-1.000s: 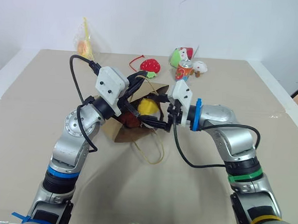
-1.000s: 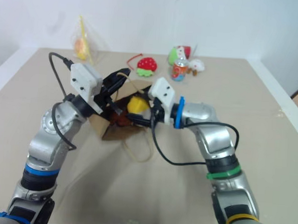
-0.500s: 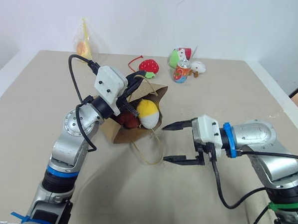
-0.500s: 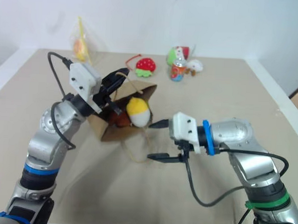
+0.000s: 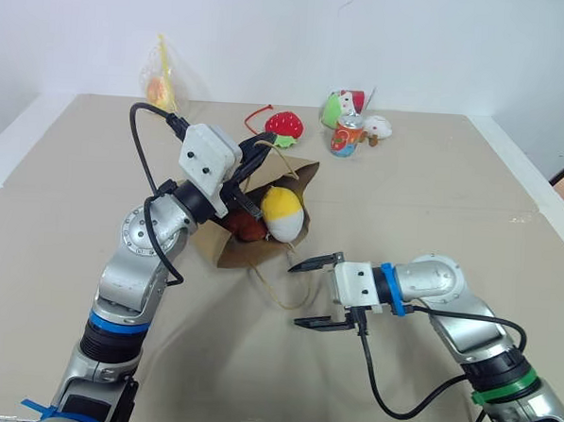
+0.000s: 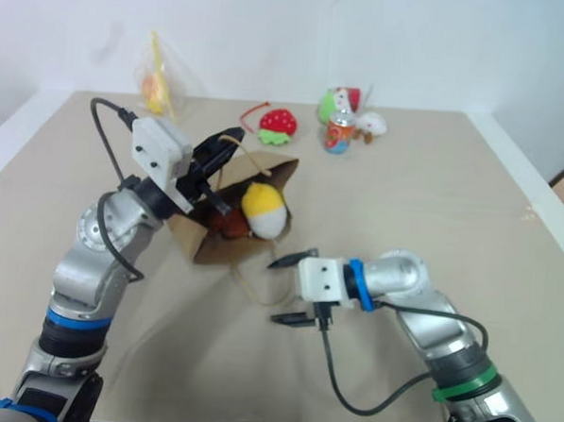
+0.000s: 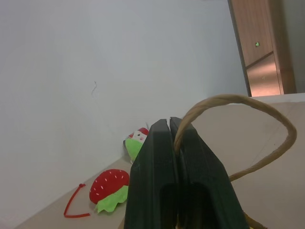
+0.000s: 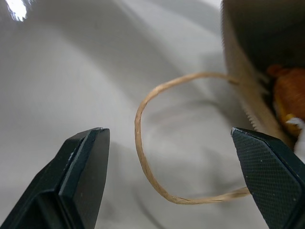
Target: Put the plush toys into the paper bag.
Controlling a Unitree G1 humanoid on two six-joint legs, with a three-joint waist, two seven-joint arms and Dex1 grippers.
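The brown paper bag [image 5: 231, 251] lies tilted on the table with its mouth open toward the right. My left gripper [image 5: 263, 152] is shut on the bag's upper cord handle [image 7: 248, 102] and holds it up. The egg-shaped white plush with a yellow top [image 5: 283, 212] sits in the mouth, partly sticking out. The orange-brown plush [image 5: 246, 228] lies deeper inside, beside it. My right gripper [image 5: 297, 293] hangs open and empty just above the table, in front of the mouth. The lower handle loop [image 8: 143, 143] lies on the table between its fingers [image 8: 81, 167].
At the back of the table lie a red strawberry plush [image 5: 285, 124], a green-and-white toy [image 5: 338, 106], a small can [image 5: 346, 135] and a small white toy [image 5: 377, 126]. A clear plastic bag with yellow trim [image 5: 160, 80] stands at the back left.
My right gripper has drawn back out of the bag's mouth and sunk toward the table's front, still open. The egg plush stays in the mouth. The left gripper has kept still.
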